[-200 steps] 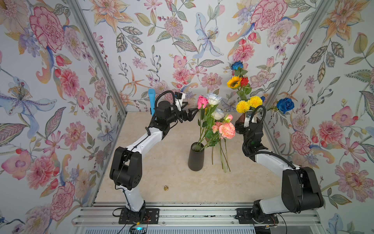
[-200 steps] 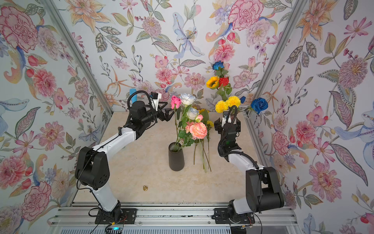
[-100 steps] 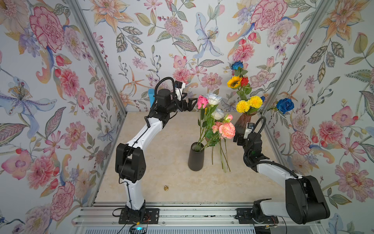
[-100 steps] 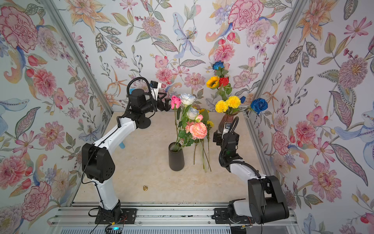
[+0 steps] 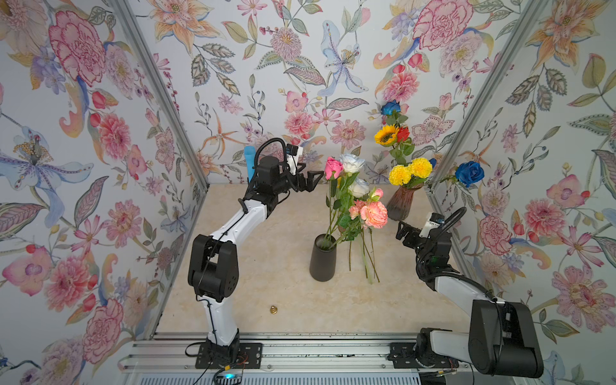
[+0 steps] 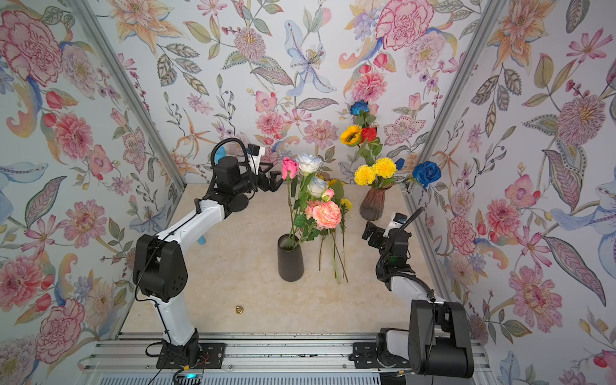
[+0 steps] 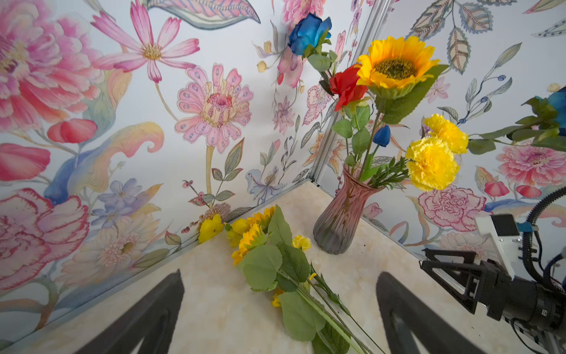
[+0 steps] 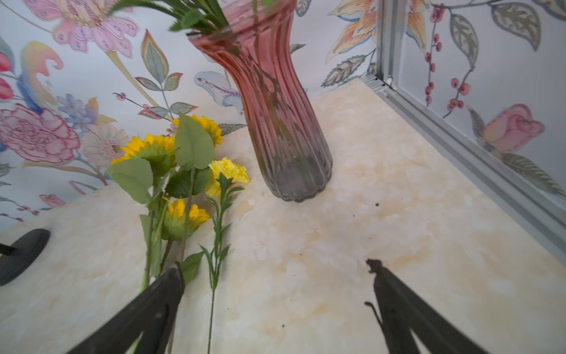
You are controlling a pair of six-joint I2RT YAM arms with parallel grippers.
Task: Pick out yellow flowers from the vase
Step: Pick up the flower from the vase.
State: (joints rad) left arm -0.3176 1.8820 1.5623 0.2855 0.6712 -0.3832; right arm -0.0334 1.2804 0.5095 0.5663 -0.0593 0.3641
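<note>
The yellow flowers (image 5: 410, 170) left in the pink vase (image 7: 343, 220), a dark-centred sunflower (image 7: 395, 66) and two ruffled pompoms (image 7: 432, 164), look light and soft-headed on stiffish stems, so prob. best pinched on the stem just above the rim. Other yellow blooms (image 8: 150, 147) lie on the table (image 8: 398, 214) beside the vase. Both pincers gape empty: right gripper (image 5: 400, 230) near the vase foot, left gripper (image 5: 316, 180) beside a pink rose (image 5: 333, 167).

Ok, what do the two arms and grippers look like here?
Both alike: left arm and right arm have white links between bulky black joint housings. Each wrist carries a white camera block and a looping black cable. Left gripper and right gripper are black, with triangular open-frame jaws.
</note>
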